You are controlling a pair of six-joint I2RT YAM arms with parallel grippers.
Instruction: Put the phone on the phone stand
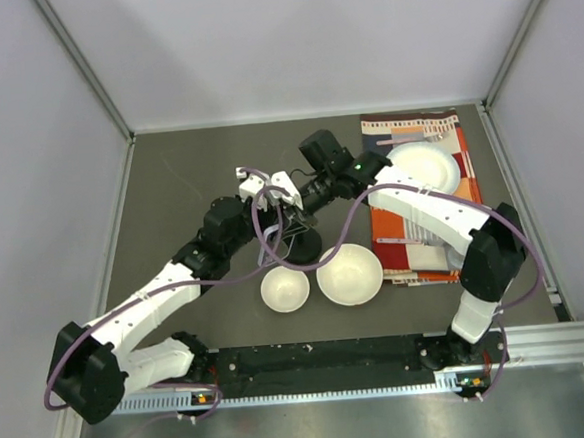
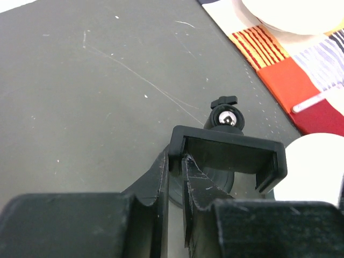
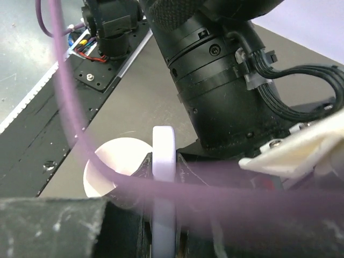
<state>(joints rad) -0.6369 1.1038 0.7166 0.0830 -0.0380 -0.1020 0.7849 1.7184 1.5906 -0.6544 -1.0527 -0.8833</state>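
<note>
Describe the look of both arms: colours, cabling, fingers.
The left arm and right arm have white link shells and black joint housings. A purple cable loops along each. The fingers are scratched matte black plastic.

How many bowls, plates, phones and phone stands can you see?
Bowls: 2, a smaller bowl and a bigger bowl
Plates: 1, the white plate
Phones: 1, the phone, seen edge-on in the right hand
Phone stands: 1, the phone stand
Total: 5
</note>
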